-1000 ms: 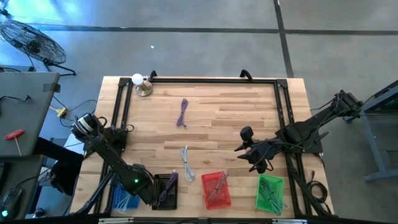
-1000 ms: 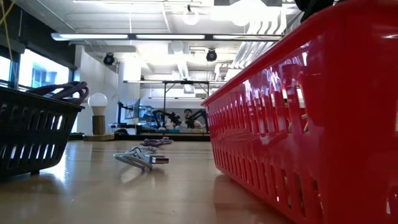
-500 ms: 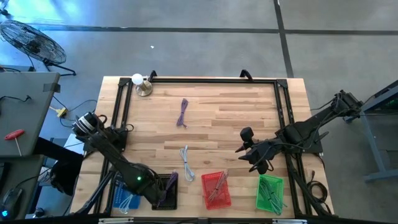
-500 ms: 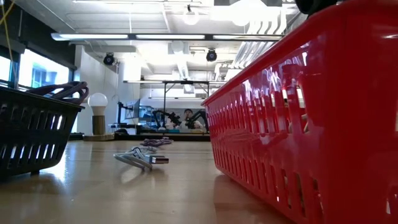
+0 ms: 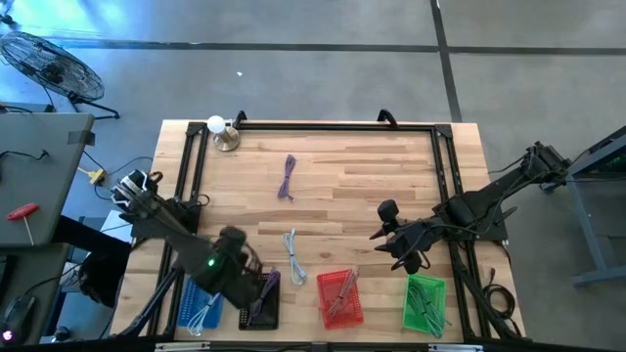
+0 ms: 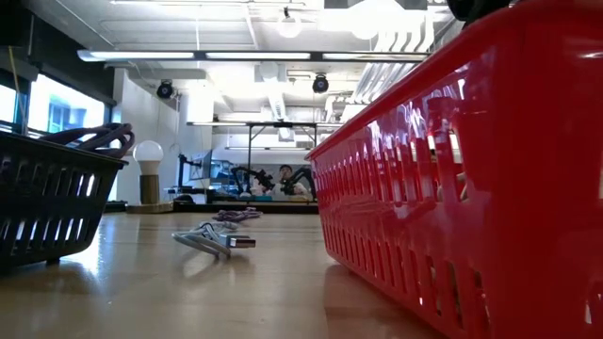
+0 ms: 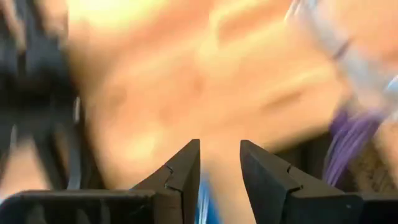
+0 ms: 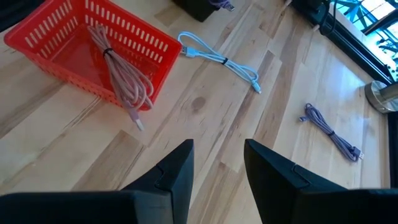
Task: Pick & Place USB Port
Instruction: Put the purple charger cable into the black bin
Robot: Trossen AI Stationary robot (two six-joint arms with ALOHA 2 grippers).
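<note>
Showing sorting underway: purple cable (image 5: pixel 286 178) and white cable (image 5: pixel 293 254) remain mid-table, baskets partly filled (both grippers (image 7: pixel 219 171) (image 8: pixel 217 163) parted, empty).

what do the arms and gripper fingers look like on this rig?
Both arms are dark, jointed links. The left arm shows a small green light; the right arm does not. The left gripper and right gripper each have two dark wedge fingers with notched inner edges.

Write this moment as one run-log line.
left gripper: open, empty, above black plastic basket | right gripper: open, idle | purple cable: on table
</note>
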